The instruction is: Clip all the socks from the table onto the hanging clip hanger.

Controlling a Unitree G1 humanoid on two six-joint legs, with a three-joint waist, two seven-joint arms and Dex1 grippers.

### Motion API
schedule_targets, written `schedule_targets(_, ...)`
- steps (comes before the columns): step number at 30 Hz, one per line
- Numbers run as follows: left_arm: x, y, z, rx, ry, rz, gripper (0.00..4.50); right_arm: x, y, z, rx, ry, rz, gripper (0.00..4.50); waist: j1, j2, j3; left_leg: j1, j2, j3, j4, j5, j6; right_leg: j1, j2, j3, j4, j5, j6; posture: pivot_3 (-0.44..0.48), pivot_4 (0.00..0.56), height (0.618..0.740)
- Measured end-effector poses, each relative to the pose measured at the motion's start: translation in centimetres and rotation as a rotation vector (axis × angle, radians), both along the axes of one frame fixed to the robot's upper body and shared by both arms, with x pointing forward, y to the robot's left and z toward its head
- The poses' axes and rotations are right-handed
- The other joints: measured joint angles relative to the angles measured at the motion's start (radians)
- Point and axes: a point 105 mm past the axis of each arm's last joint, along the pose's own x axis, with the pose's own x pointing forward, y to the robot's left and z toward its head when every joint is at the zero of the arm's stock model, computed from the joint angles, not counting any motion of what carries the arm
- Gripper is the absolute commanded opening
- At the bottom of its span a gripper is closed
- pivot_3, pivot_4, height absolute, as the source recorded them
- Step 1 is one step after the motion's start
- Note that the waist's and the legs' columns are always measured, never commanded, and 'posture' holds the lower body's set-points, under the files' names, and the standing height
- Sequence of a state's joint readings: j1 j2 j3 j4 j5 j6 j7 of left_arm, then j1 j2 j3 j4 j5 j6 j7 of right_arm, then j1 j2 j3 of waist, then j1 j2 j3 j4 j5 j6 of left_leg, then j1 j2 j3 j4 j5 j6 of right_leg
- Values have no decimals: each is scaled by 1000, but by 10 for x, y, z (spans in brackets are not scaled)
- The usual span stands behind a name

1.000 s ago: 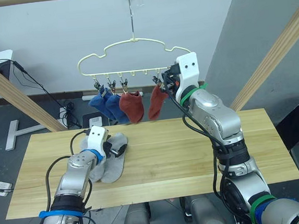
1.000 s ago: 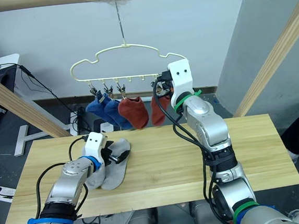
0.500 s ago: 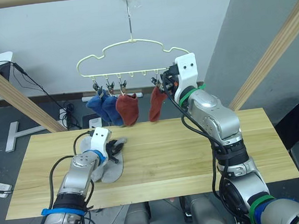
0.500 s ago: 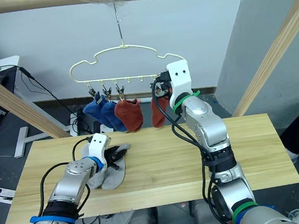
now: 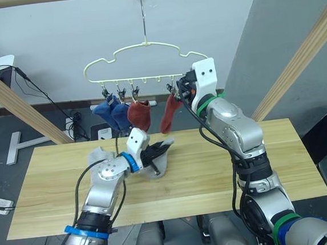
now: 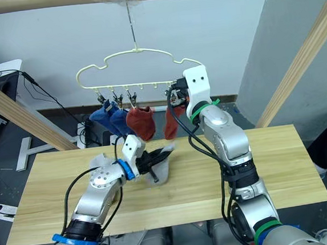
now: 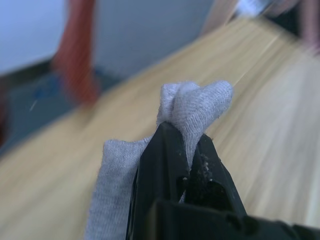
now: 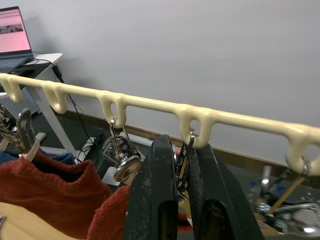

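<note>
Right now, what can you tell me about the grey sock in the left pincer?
The grey sock is soft, light grey knit, bunched and folded where the left pincer pinches it, a doubled fold poking out past the black fingertips. The rest droops from the grip to the table around its middle, below the hung rust red socks. Whether its lower end rests on the wood is unclear.

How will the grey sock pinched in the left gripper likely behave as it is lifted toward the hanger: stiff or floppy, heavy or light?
The grey sock will probably be floppy: it bunches over the left gripper fingers, its free end sagging toward the table. It seems light, since a small pinch holds it. It may swing like the rust red sock hanging from the clip hanger.
</note>
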State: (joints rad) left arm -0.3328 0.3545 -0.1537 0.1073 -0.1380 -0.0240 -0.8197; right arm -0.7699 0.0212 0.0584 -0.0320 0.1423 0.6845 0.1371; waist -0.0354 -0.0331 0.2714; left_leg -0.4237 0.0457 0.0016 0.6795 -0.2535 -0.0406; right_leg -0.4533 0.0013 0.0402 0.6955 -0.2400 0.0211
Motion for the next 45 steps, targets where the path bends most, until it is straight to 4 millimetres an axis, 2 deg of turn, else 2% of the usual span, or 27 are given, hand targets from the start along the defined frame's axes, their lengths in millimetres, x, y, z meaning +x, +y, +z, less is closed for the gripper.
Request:
schedule_targets(2,1,-12,19,-21,-143,-35,11,0,1,1,1,0,3,0,-1,0,0,0,0,0,0,0,0,0,0,0,0,0,0,-29,241,711)
schedule_targets(4,3,-19,30,-35,-236,-31,11,0,1,1,1,1,4,0,-1,0,0,0,0,0,0,0,0,0,0,0,0,0,0,-29,239,711)
schedule_targets(8,10,-29,28,-9,-334,12,11,0,1,0,1,4,4,0,0,0,0,0,0,0,0,0,0,0,0,0,0,0,0,-33,239,711)
schedule_targets(13,26,-28,31,39,-435,113,11,-1,3,0,4,8,9,0,-1,0,0,0,0,0,0,0,0,0,0,0,0,0,0,-38,237,711)
schedule_targets(18,36,-22,29,57,-474,201,11,-1,4,-1,4,16,11,0,-1,0,0,-1,0,-1,0,0,0,0,0,0,-1,0,0,-44,235,711)
schedule_targets(23,47,-16,40,52,-523,273,11,-2,5,0,5,18,14,0,-2,0,0,-1,0,-1,0,0,0,0,0,-1,-1,0,0,-46,234,711)
schedule_targets(26,52,-13,40,53,-520,300,11,-2,5,0,6,19,15,0,-3,0,0,-1,0,-1,0,0,0,0,0,-1,-1,0,0,-46,233,711)
schedule_targets(31,56,-12,35,65,-507,317,11,-3,6,-1,5,31,19,0,-4,0,0,-1,0,-1,0,0,0,0,0,-1,-1,0,0,-48,232,711)
schedule_targets(37,59,-18,44,38,-522,325,11,-5,7,-1,10,39,28,0,-5,0,0,-1,0,-1,0,0,0,0,0,-1,-2,0,0,-48,232,711)
schedule_targets(45,59,-19,44,26,-522,331,11,-5,7,-1,12,44,27,0,-6,0,0,-1,0,-1,0,0,0,0,0,-1,-2,0,0,-46,238,711)
